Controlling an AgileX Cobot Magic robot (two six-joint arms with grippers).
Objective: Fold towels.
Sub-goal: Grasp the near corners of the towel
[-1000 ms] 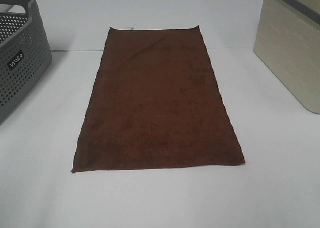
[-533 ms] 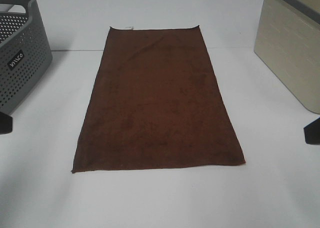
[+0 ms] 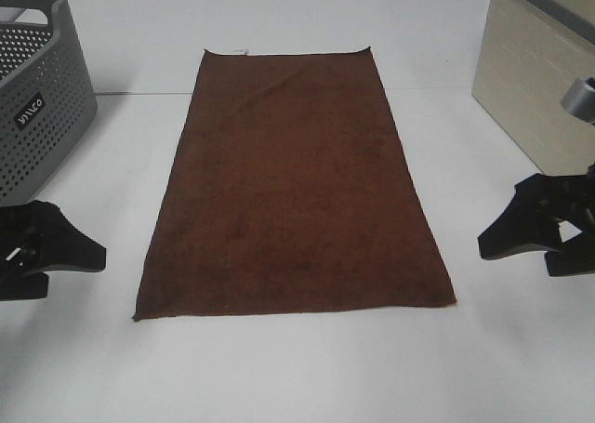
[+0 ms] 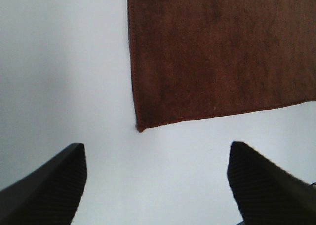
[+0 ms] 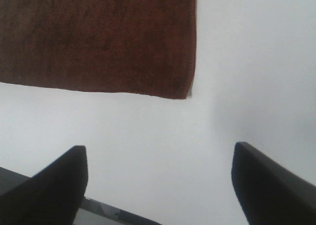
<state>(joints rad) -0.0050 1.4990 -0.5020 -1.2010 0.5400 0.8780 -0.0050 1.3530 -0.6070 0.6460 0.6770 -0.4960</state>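
The dark brown towel (image 3: 296, 181) lies flat and spread out on the white table, its long side running away from me, with a small white tag (image 3: 240, 51) at the far short edge. My left gripper (image 3: 79, 265) is open and empty, left of the towel's near left corner and apart from it. My right gripper (image 3: 511, 254) is open and empty, right of the near right corner. The left wrist view shows the open gripper (image 4: 155, 185) short of the towel's corner (image 4: 139, 130). The right wrist view shows the open gripper (image 5: 158, 185) short of the other corner (image 5: 187, 97).
A grey perforated basket (image 3: 37, 98) stands at the back left. A beige bin (image 3: 535, 88) with a dark rim stands at the back right. White table (image 3: 297, 376) surrounds the towel on all sides.
Both grippers have come into view from the left and right edges and moved inward toward the towel's near corners. The towel has not moved.
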